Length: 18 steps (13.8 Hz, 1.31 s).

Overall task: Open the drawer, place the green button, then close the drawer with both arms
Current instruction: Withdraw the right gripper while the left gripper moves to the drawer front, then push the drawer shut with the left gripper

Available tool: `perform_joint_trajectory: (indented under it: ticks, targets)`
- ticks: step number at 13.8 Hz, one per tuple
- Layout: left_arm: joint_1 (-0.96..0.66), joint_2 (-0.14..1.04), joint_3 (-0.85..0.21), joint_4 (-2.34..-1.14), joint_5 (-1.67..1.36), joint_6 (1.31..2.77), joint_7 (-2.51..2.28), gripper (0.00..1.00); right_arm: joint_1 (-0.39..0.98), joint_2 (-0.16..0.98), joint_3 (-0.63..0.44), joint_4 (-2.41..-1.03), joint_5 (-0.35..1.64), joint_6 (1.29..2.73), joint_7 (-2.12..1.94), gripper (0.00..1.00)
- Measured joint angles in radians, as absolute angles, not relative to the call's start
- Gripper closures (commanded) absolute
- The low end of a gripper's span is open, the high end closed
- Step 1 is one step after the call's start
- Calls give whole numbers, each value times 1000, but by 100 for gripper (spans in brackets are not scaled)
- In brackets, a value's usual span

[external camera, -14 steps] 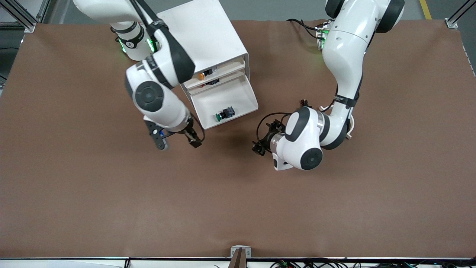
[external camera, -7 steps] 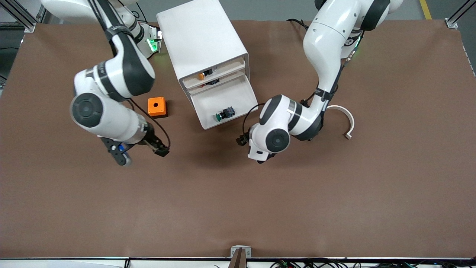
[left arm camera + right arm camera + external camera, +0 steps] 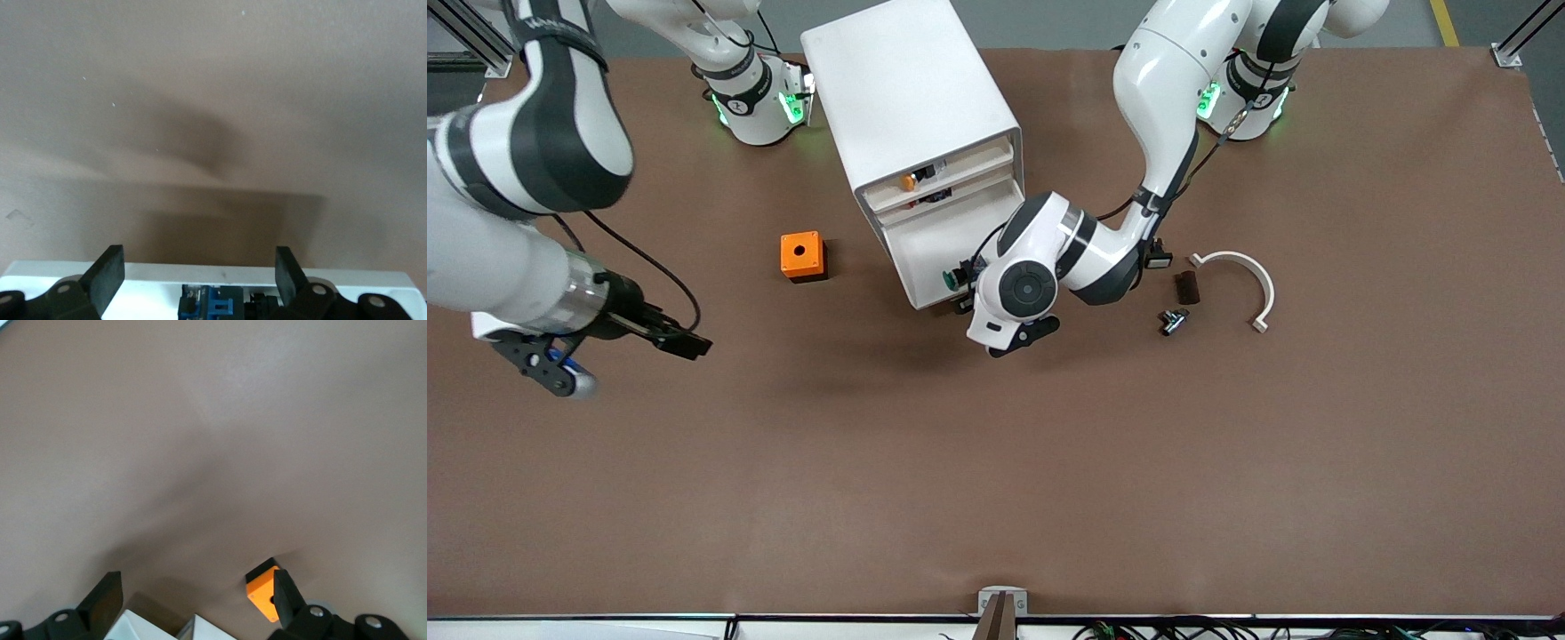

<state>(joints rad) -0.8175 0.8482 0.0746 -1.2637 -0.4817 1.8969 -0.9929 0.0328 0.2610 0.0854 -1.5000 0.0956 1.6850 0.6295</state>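
The white cabinet's (image 3: 911,98) lowest drawer (image 3: 951,236) stands pulled out. The green-capped button (image 3: 950,278) lies in it near the front rim, partly under the left arm's wrist. My left gripper (image 3: 963,289) hovers over that end of the drawer. In the left wrist view, the left gripper (image 3: 198,270) is open, its fingers straddling the drawer's rim (image 3: 347,277) with the button's blue body (image 3: 220,307) between them, untouched. My right gripper (image 3: 560,378) is open and empty above the table at the right arm's end, and the right wrist view shows the same open gripper (image 3: 197,593).
An orange box (image 3: 801,255) sits on the table beside the cabinet, toward the right arm's end. An orange-capped button (image 3: 908,182) rests in an upper slot. A white curved piece (image 3: 1249,276), a small black block (image 3: 1187,286) and a small metal part (image 3: 1174,318) lie toward the left arm's end.
The right arm has swung away from the drawer toward its own end of the table, uncovering the orange box. The left arm has moved in over the drawer's front, uncovering the curved piece and small parts.
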Motion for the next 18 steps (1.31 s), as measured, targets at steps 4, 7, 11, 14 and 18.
perform_joint_trajectory:
  ticks: [4,7,11,14,18]
  targets:
    - [-831,850,75,-1269,-482,1901,-992,1,-1,165,47,-1500,94,1634,383,0]
    - [-850,856,66,-1274,-482,1901,-993,1,-9,99,13,-1502,85,1597,298,0]
    - [-861,857,9,-1291,-482,1901,-1032,1,-8,6,17,-1542,51,1544,240,0]
    - [-864,858,-31,-1293,-482,1901,-1067,1,-9,-40,14,-1601,41,1539,221,0]
    - [-868,860,-57,-1295,-482,1901,-1071,1,-15,-42,5,-1613,31,1556,211,0]
